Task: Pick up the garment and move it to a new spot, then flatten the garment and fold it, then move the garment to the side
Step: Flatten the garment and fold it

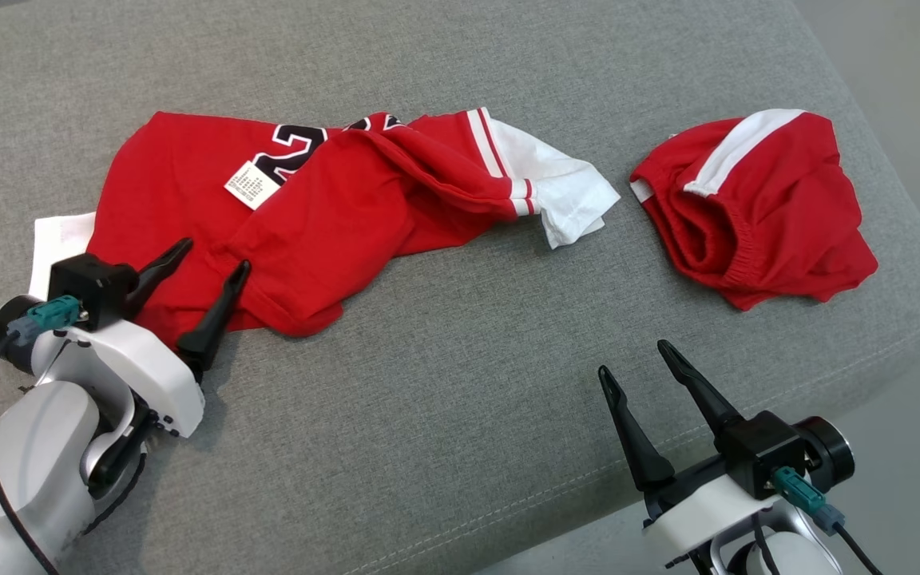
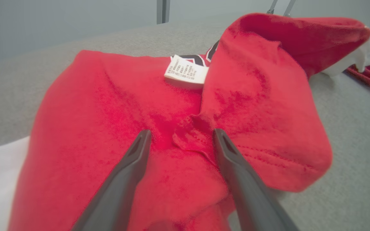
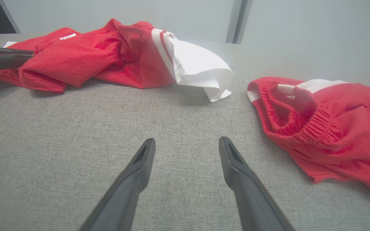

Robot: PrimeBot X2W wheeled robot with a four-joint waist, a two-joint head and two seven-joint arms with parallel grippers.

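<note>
Grey cushion (image 1: 444, 399), left gripper (image 1: 216, 253) spread wide, empty, over red jersey (image 1: 348, 200), right gripper (image 1: 632, 358) open, well apart.

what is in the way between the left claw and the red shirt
Nothing visible. The open left claw is right at the near hem of the red shirt, straddling a bunched fold.

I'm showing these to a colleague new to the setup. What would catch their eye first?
The bright red jersey stands out first, crumpled across the left and middle of the grey cushion, its white care label showing. To its right lies a smaller bunched pair of red shorts with a white stripe. The left gripper sits at the jersey's near hem, jaws open; the right gripper, also open, is over bare cushion.
</note>
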